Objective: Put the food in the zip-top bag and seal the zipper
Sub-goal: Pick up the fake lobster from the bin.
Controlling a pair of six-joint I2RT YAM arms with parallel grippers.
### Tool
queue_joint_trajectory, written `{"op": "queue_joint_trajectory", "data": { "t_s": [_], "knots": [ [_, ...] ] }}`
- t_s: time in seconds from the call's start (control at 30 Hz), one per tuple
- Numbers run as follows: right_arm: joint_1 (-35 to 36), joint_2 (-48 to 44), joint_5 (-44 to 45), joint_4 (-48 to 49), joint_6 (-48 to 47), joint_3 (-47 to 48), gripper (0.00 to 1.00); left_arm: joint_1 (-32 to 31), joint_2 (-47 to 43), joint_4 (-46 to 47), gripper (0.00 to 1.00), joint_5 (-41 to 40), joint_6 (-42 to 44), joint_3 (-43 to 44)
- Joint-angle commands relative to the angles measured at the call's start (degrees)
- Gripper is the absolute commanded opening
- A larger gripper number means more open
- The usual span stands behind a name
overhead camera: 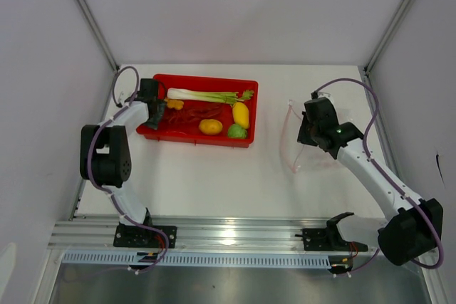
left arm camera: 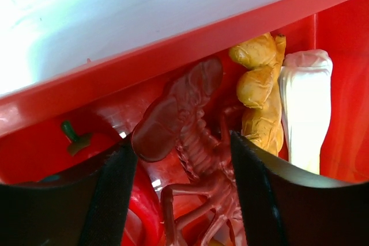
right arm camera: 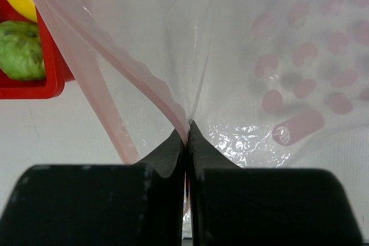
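Food (overhead camera: 210,127): none bagged yet, all in the red tray (overhead camera: 196,142) toward ten o'clock on the tabletop (overhead camera: 214,183). Leek (overhead camera: 206,95) along the tray's twelve o'clock wall, orange ruffled piece (overhead camera: 174,104), red lobster and red pepper at its nine o'clock end, yellow oval fruits (overhead camera: 241,114) and green round fruit (overhead camera: 237,131) toward four o'clock.

Lying at three o'clock from the tray, close to it: zip-top bag (overhead camera: 291,144), with the zipper (overhead camera: 283,133) along the edge facing the tray.

Step in hand, by judgement: first pickup. Left pincer (left arm camera: 181,194) down inside the tray's nine o'clock end, spread, with the red lobster between its fingers (left arm camera: 109,200) and not clamped. Cannot tell whether either pad touches it. Right pincer (right arm camera: 186,142) pressed together on one layer of the bag at the mouth, raising it so the two zipper strips stand parted.

Next move, likely:
- Close squarely on that lobster, apt to slip or drag a neighbour.
- Lift clear of the tray wall and carry toward three o'clock.
- Feed into the gap under the raised lip, with a steady hold on the right throughout.

Writing: none readable anywhere. Only pinkish oval blotches on the bag's film; no letters, no brand.
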Motion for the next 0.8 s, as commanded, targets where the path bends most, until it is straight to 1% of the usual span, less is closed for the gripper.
{"op": "queue_joint_trajectory", "data": {
  "t_s": [0.0,0.1,0.2,0.23,0.27,0.37,0.5,0.63,0.7,0.77],
  "knots": [
    [-0.35,-1.99,-0.36,1.5,-0.53,-0.24,0.0,0.64,-0.39,3.14,0.62,1.61,-0.77,-1.48],
    [-0.44,-2.7,-0.45,1.85,-0.36,-0.68,0.0,1.16,-0.57,3.85,0.53,2.49,-1.03,-2.54],
    [-0.52,-3.05,-0.89,1.94,-0.18,-0.77,0.0,1.87,-0.83,4.21,0.52,3.29,-1.12,-3.07],
    [-0.44,-3.31,-1.06,1.85,-0.1,-0.77,0.0,1.87,-0.83,4.12,0.53,3.38,-1.03,-2.98],
    [-0.52,-3.49,-1.15,1.85,-0.18,-0.77,0.0,1.87,-0.83,3.42,0.59,3.38,-0.77,-3.07],
    [-0.52,-4.1,-1.15,1.94,-0.36,-0.86,0.0,1.87,-1.53,2.45,0.64,2.77,-0.59,-2.71],
    [-0.44,-4.98,-1.5,2.46,-0.27,-1.39,0.0,3.62,-3.11,2.89,0.63,1.01,0.9,-3.33],
    [-0.52,-5.42,-1.94,3.17,0.08,-1.91,0.0,4.68,-2.5,1.75,0.57,1.27,0.99,-2.02],
    [-0.52,-5.6,-1.86,3.17,-0.09,-2.09,0.0,4.86,-2.41,1.66,0.49,0.83,1.78,-1.49],
    [-0.61,-5.95,-1.59,3.25,-0.18,-2.53,0.0,4.86,-1.89,1.92,0.43,0.39,2.31,-1.05]
  ]
}}
